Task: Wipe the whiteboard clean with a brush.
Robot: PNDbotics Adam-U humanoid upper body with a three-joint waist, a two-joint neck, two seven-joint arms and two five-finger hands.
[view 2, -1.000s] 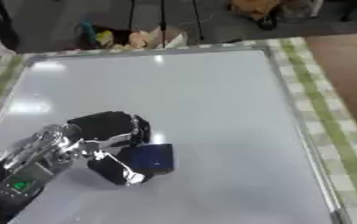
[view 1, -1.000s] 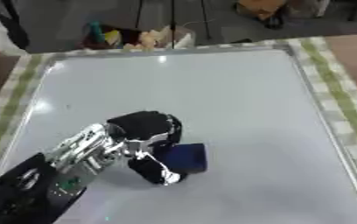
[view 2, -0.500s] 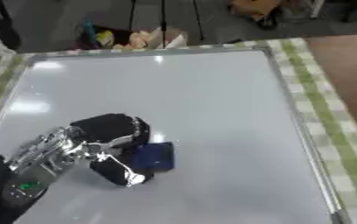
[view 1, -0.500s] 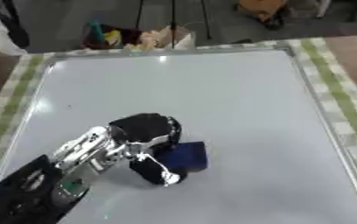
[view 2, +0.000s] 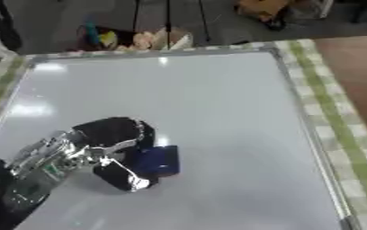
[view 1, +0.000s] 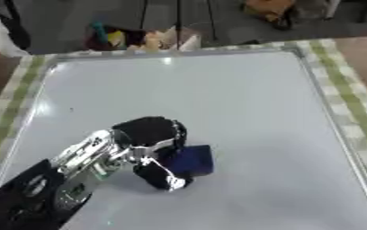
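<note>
A large whiteboard point(view 1: 242, 103) with a grey frame lies flat on a green-checked cloth and fills most of both views. My left hand point(view 1: 149, 144) comes in from the lower left, black with silver joints. Its fingers and thumb are curled round a dark blue brush point(view 1: 193, 161) that rests on the board's lower middle. A tiny dark mark point(view 1: 70, 108) shows on the board near its left edge. The right hand shows in neither view.
Beyond the board's far edge stand colourful items point(view 1: 139, 38) and dark stand legs point(view 1: 179, 18) on the floor. The checked cloth point(view 1: 352, 103) runs along the board's right side, with brown table top past it.
The left hand and brush have stayed at almost the same spot on the board, shifting only slightly.
</note>
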